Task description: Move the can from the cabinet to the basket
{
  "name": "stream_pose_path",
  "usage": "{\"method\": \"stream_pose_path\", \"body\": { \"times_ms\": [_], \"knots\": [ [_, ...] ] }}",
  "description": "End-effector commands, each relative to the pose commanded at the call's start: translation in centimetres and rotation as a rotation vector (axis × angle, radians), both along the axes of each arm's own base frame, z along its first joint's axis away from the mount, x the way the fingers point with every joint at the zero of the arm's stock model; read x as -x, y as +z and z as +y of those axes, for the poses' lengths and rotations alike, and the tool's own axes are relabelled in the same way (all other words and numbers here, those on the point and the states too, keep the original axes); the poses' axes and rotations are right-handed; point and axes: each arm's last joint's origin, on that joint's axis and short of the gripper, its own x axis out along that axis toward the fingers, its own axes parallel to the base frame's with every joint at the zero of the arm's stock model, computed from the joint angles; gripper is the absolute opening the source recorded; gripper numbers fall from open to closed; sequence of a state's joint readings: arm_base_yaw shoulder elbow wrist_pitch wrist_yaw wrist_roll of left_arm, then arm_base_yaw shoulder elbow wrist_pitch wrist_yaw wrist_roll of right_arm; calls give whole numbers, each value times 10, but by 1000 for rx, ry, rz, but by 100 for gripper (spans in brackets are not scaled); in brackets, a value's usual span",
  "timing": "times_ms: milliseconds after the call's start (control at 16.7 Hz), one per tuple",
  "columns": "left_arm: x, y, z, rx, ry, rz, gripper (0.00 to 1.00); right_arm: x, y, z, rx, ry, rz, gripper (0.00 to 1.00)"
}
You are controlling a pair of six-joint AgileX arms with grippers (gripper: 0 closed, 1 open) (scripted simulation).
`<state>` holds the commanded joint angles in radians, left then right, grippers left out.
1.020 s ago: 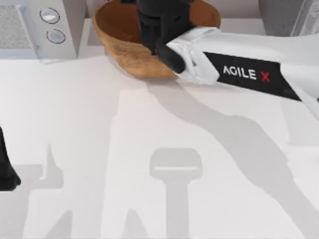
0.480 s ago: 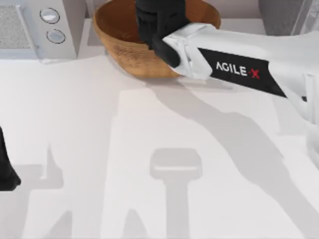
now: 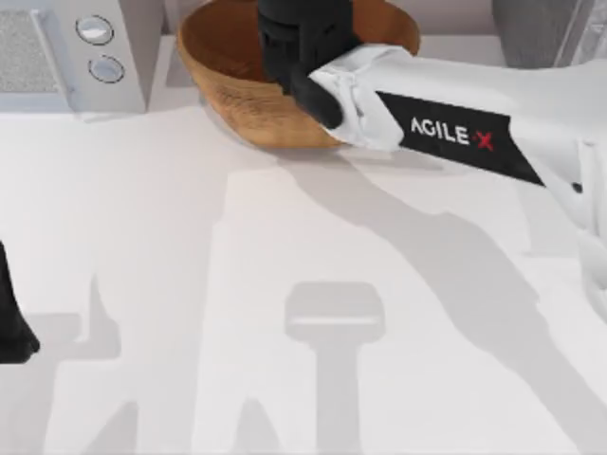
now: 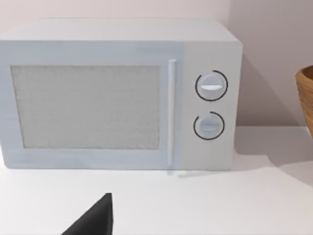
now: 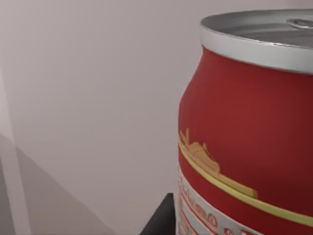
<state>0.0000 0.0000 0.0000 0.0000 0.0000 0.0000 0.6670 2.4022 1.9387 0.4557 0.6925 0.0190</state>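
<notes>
Top view: right arm (image 3: 455,133) reaches across from the right side of the white surface (image 3: 285,284) to the woven basket (image 3: 237,90) at the far edge. Its black wrist and the right tool (image 3: 302,33) sit over the basket's bowl, hiding most of the interior. White microwave (image 3: 104,52) with two round knobs stands just left of the basket. A corner of the dark grey cabinet (image 3: 531,28) shows at the far right. Left arm parked at the near left edge — a black part (image 3: 11,327) of it is visible.

Left wrist view: microwave front with mesh door panel, vertical handle and both knobs; basket rim at the edge beside it. A black tip of the left tool (image 4: 95,220) pokes in; cannot tell whether it is open or closed.

Right wrist view: red drink can (image 5: 244,137) very close, upright, silver top and gold band visible — a dark finger (image 5: 159,220) sits against its lower side. Right tool appears clamped on the can, above the basket.
</notes>
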Motion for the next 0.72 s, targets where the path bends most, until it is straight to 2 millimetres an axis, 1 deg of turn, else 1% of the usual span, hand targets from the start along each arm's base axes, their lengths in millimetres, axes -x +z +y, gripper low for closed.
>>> {"method": "stream_pose_path", "body": {
  "times_ms": [480,540,720],
  "knots": [
    [0,0,0,0,0,0,100,0,0,0,0,0,0,98],
    [0,0,0,0,0,0,100,0,0,0,0,0,0,100],
    [0,0,0,0,0,0,100,0,0,0,0,0,0,100]
  ]
}}
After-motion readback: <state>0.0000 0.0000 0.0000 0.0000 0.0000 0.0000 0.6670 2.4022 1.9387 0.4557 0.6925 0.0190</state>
